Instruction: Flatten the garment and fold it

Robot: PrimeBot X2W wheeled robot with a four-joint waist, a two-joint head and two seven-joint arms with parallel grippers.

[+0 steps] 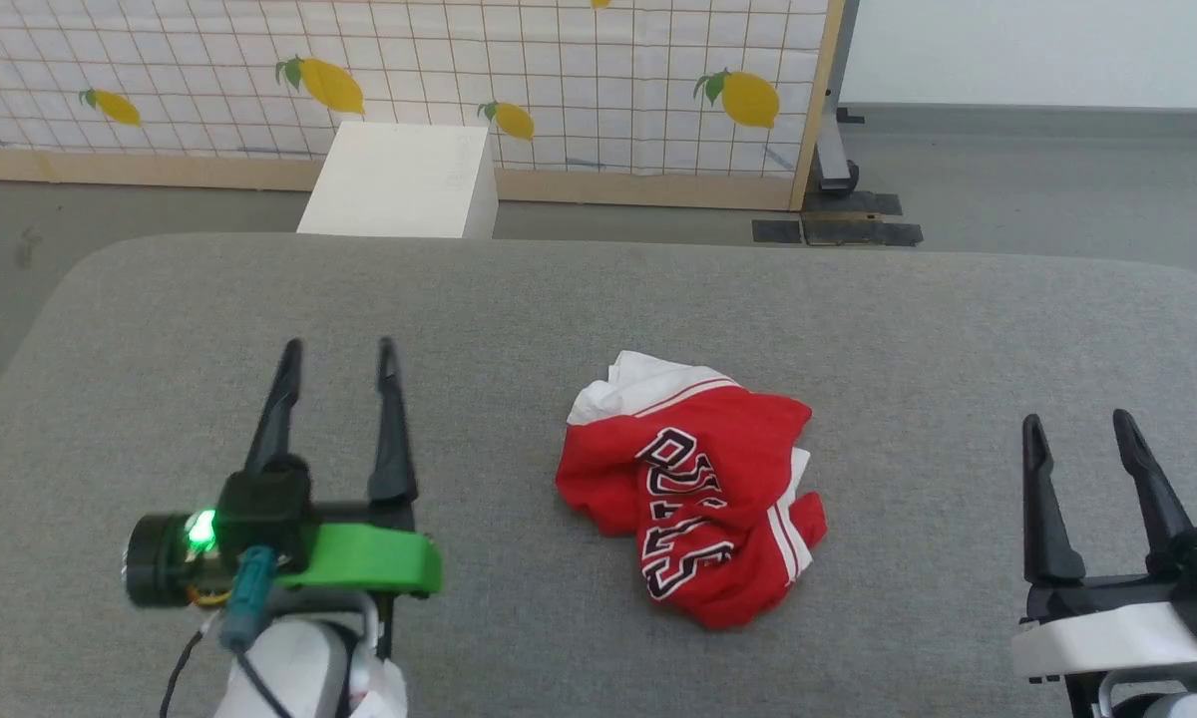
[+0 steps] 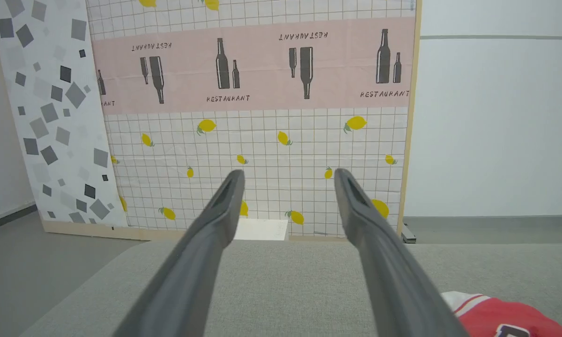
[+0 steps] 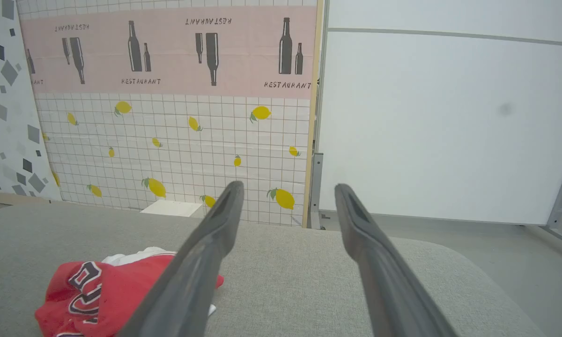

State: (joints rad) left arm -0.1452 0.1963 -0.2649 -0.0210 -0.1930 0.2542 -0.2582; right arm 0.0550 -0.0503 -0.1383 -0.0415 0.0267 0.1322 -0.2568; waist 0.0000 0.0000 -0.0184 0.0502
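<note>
- Left jaws: spread wide and holding nothing, poised over the grey cloth-covered counter [image 1: 598,299] with their tips pointing to the far edge. Only bare counter lies between and ahead of them.
- Beyond the left jaws, past the counter's far edge, a white box [image 1: 399,179] stands on the floor against a lemon-print panel [image 1: 559,80]. I judge both out of my working reach, so they are no obstacle.
- The garment [image 1: 693,489] lies crumpled in a heap on the counter, to the right of the left jaws and to the left of the right jaws, roughly level with both sets of tips and touching neither.
- It is red, its black lettering buckled across folds, with a white sleeve [image 1: 628,384] and striped trim bunched at its far side.
- I expect it to handle as light, limp cloth: it will sag and drag, and a deep pinch may catch several layers at once.
- My choice of hold is an outer edge: the left jaws on the white sleeve at the far-left side, the right jaws on the white-striped edge [image 1: 788,534] at the near-right side, then pull apart to spread it.
- Which edge is the hem I cannot tell from this heap.
- Right jaws: also spread wide and holding nothing, over bare counter well to the right of the garment.
- Far beyond the right jaws, dark plates [image 1: 838,231] lie on the floor by the panel's stand, off the counter and not in my way.
</note>
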